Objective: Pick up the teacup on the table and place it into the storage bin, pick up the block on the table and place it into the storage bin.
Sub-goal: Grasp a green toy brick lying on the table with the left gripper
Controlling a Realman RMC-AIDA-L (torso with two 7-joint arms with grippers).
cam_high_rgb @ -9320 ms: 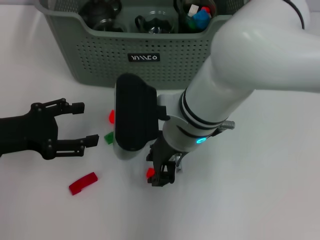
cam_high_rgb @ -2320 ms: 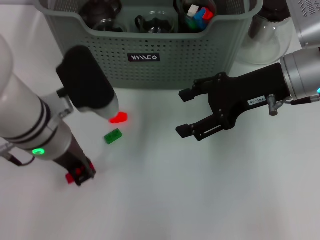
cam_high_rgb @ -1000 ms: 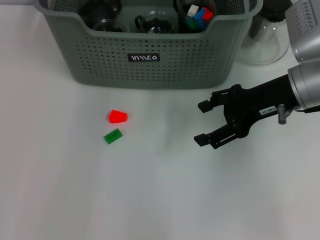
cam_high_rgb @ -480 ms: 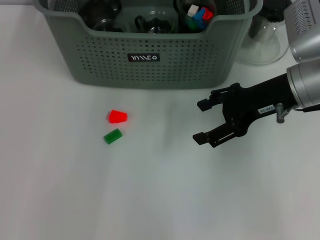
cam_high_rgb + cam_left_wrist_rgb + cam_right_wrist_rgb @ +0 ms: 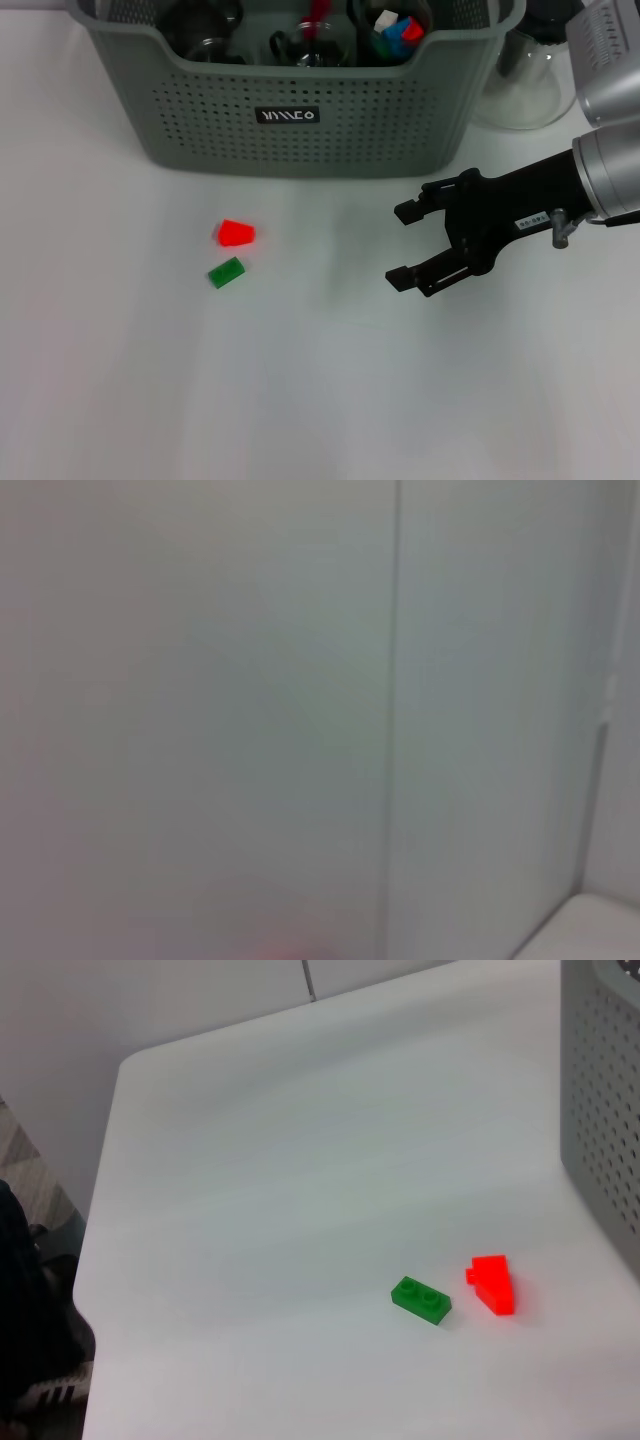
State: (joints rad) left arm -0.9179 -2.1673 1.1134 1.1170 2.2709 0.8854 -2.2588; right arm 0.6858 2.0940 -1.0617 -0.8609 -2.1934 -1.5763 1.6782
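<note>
Two blocks lie on the white table [image 5: 300,400]: a red block [image 5: 235,233] and a green block [image 5: 226,272], just beside one another but not touching, in front of the storage bin [image 5: 300,110] and toward its left end.

Change against half a second ago: a red piece [image 5: 318,12] now shows inside the bin near its middle, among the dark glassware, where none showed before. Both blocks on the table are where they were. The long red block that lay at the near left 9.3 s ago is gone from the table, and the left arm, which was down over that spot 2.3 s ago, is out of the head view. The left gripper is not seen in any view; the left wrist view shows only a pale blurred surface.

Right gripper [image 5: 409,247] is over the table to the right of the bin's front, fingers spread apart and empty, pointing toward the blocks but well apart from them. Its pose is almost unchanged from half a second ago.

Bin contents: dark glass items and a cluster of blue, red, white and green pieces [image 5: 395,25] at its right end. No teacup can be made out with certainty.

Surface: plain white tabletop. A clear glass carafe [image 5: 525,85] stands just beside the bin's right end. Right wrist view shows the table's rounded corner, a grey wall behind it, and floor below the edge.
</note>
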